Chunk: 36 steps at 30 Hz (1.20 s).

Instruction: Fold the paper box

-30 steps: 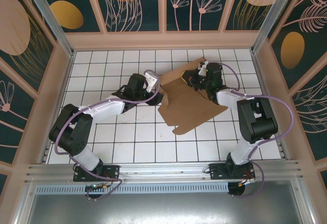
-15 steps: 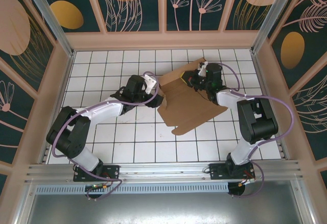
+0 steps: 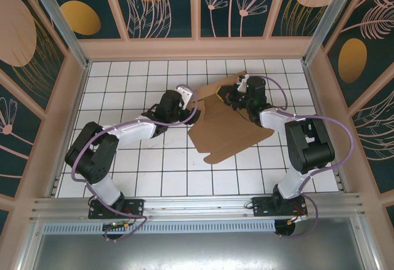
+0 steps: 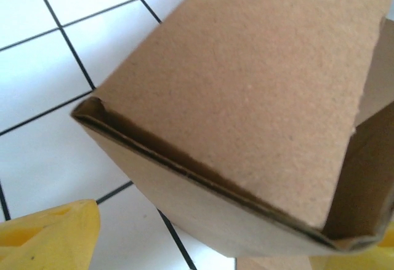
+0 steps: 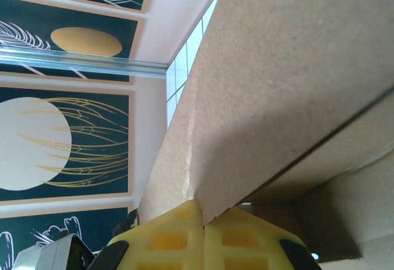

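L side: left arm (image 3: 126, 130) runs from its near-left base over the white tiled table (image 3: 141, 174) toward centre. The left gripper (image 3: 188, 108) sits at the L edge of the paper box (image 3: 233, 131).
- Wrist cam: its yellow fingers (image 4: 52, 238) are spread wide apart, one low L, the other in the low R corner.
- A turned-up flap (image 4: 258, 79) with a creased double edge lies between them.
- L finger is clear of the cardboard. R finger is partly behind it, so can't tell if it touches.

Centre-right: the box is a brown cardboard sheet, mostly flat on the tiles, just R of table centre, between the 2 grippers. A rounded tab (image 3: 213, 155) points near-left. The far part is lifted off the table, w/ flaps standing at the far-left corner.

R side: right gripper (image 3: 229, 95) is at the far edge of the box, on the raised part.
- Wrist cam: its yellow pads (image 5: 166, 242) are pressed together, pinching a cardboard edge between them. The panel tilts up and away from them.
- The right arm (image 3: 308, 147) bends from its near-right base, elbow out R, forearm heading far-left to the box.
- Dark floral wall panels (image 3: 160, 5) stand behind, on the far side.
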Each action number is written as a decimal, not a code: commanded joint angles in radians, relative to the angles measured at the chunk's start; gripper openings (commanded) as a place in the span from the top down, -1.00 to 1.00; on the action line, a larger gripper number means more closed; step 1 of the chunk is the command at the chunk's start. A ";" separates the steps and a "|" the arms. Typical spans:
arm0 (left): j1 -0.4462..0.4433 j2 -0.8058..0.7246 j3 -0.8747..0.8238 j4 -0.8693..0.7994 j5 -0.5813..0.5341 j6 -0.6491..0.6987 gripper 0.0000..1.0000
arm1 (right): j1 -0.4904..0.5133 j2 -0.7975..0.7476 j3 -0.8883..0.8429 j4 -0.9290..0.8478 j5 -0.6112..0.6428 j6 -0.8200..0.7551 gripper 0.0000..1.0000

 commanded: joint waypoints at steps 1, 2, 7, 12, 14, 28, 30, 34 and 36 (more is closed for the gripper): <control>-0.004 0.006 0.014 0.139 -0.104 -0.040 -0.69 | 0.036 -0.003 -0.041 -0.085 -0.016 0.017 1.00; -0.005 0.006 -0.011 0.148 -0.114 -0.043 -0.69 | 0.038 -0.003 -0.042 -0.079 -0.015 0.023 1.00; -0.016 0.050 -0.020 0.180 -0.149 -0.049 -0.70 | 0.054 -0.012 -0.053 -0.038 -0.011 0.070 1.00; -0.017 0.064 -0.030 0.189 -0.205 -0.058 -0.62 | 0.073 -0.035 -0.063 -0.009 0.009 0.126 1.00; -0.018 0.063 -0.038 0.200 -0.213 -0.056 -0.57 | 0.077 -0.046 -0.069 0.010 0.017 0.154 1.00; -0.018 0.068 -0.041 0.211 -0.234 -0.026 -0.39 | 0.103 -0.080 -0.037 0.024 0.035 0.245 0.90; -0.019 0.070 -0.037 0.210 -0.250 -0.028 -0.28 | 0.113 -0.081 -0.041 0.022 0.045 0.250 0.81; -0.018 0.068 -0.033 0.210 -0.264 -0.024 -0.03 | 0.126 -0.094 -0.048 0.012 0.070 0.243 0.54; -0.018 0.067 -0.032 0.211 -0.264 -0.020 0.09 | 0.128 -0.112 -0.041 -0.024 0.087 0.212 0.35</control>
